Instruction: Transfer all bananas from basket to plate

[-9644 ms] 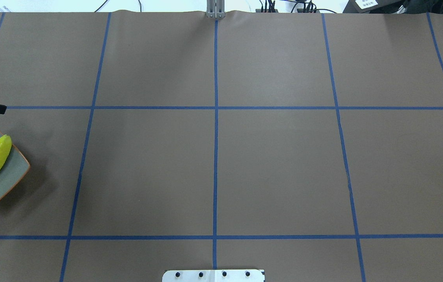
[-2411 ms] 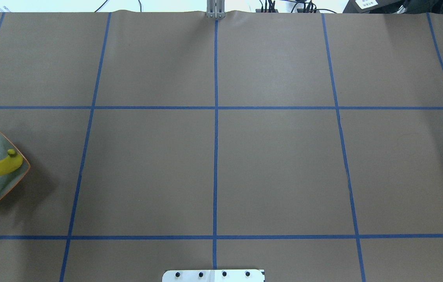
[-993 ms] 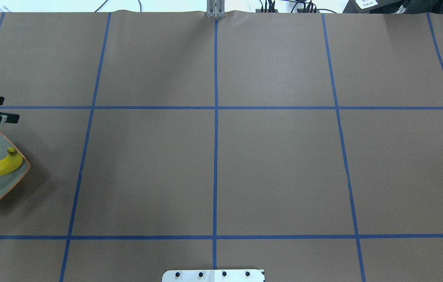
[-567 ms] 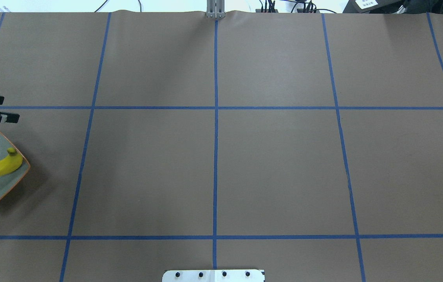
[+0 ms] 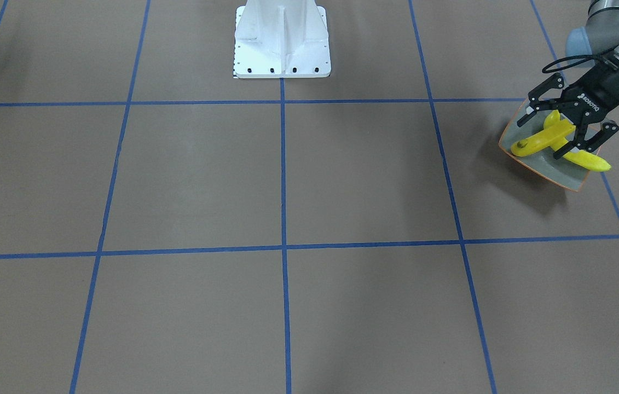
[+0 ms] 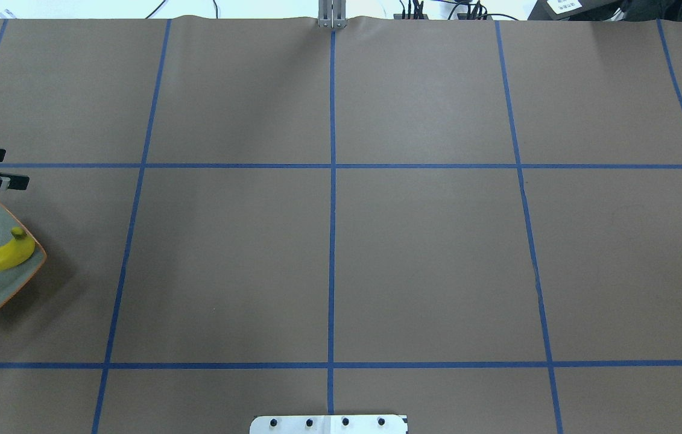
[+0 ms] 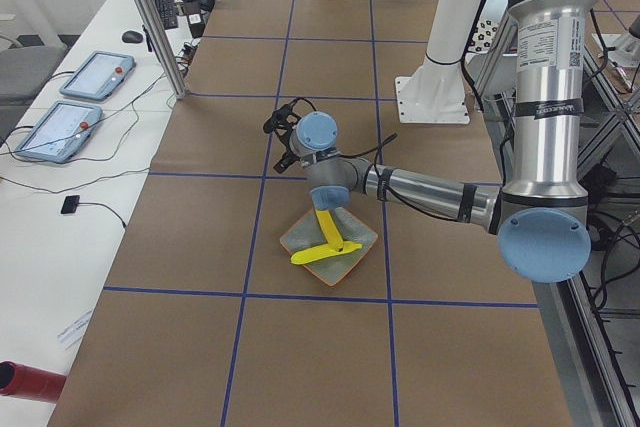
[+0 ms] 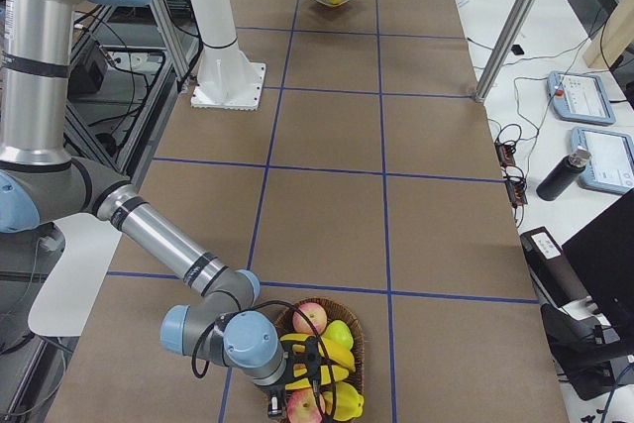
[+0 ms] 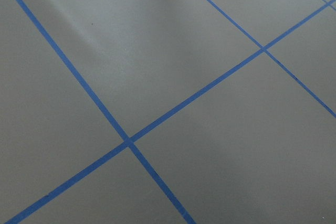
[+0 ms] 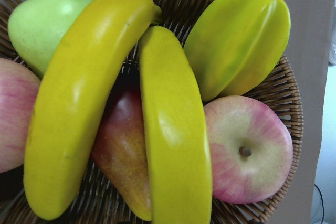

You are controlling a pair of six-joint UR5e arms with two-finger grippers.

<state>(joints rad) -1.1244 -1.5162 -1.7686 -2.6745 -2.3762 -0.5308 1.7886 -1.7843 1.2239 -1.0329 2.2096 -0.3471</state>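
Two bananas (image 5: 539,141) lie crossed on the plate (image 5: 549,167) at the right edge of the front-facing view, so I'd put the job at about halfway. The left gripper (image 5: 545,133) hangs just above them, its jaws spread apart and holding nothing. In the overhead view its fingertips sit at the left edge, just past the plate's upper corner.

Two more bananas (image 10: 84,103) lie side by side on top of the wicker basket (image 10: 178,3). This fills the right wrist view, with a starfruit (image 10: 236,40) to their right, an apple (image 10: 247,150) at lower right and a reddish pear (image 10: 123,150) underneath. The right gripper (image 8: 309,369) shows only in the right side view, at the bottom of the frame. It is low over the basket with the bananas directly beneath it. I cannot tell from there whether its jaws are apart or together, and no fingertip shows in its own camera.

As I read it, the step in hand is the pick of the third banana. The jaws would need to straddle one banana across its middle, between it and its neighbour, and lift it out without dragging the other fruit. The basket and plate sit at opposite ends of the counter (image 6: 425,259), well apart. The banana will probably have to travel the length of the counter, or pass to the waiting left gripper.
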